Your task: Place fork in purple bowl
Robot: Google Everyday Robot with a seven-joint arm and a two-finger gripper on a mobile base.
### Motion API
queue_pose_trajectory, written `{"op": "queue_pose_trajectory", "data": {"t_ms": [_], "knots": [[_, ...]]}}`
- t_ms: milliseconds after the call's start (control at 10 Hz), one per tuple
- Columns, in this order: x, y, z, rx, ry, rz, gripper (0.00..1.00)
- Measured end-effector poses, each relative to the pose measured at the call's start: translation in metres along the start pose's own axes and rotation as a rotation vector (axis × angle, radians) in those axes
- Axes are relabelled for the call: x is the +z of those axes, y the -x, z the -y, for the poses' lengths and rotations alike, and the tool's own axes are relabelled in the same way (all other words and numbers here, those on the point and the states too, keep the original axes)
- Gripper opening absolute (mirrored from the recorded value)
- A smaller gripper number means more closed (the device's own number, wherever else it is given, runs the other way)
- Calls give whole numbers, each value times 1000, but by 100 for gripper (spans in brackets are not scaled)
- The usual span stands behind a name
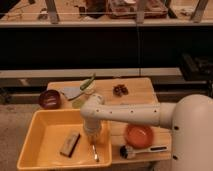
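My tool (93,137) hangs pointing down inside the yellow tray (35,135) at the end of my white arm (130,112), directly over the far end of the fork (94,153). It is closed, but I cannot tell whether it is pinching metal, because the wrist hides its tip. The fork lies flat on the tray floor near the right wall, a slim silvery sliver running toward the front rim. A tan block (70,143), possibly a sponge, lies well apart to its left. The purple bowl (50,98) sits on the wooden desk (140,92) just beyond the tray's far-left corner.

I judge the step in hand to be the grasp. The fork should be light, stiff and hard, but its metal is slick, and it lies flush against smooth plastic with little to get under. I would hold it across the narrow handle near its middle, so it balances rather than pivots, and grip firmly. Then it must clear the tray wall and travel back and left to the bowl. That bowl is small, so the fork will likely rest leaning on the rim. The orange bowl (138,134) and black-handled brush (135,150) to the right of the tray are not my concern.
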Motion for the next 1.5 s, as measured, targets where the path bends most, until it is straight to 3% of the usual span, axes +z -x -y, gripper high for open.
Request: {"op": "queue_pose_trajectory", "data": {"t_ms": [300, 900, 1100, 1500], "knots": [[6, 0, 0, 18, -12, 23, 0], [-8, 1, 2, 7, -16, 17, 0], [-35, -2, 5, 1, -32, -12, 0], [-135, -2, 20, -27, -61, -113, 0]]}}
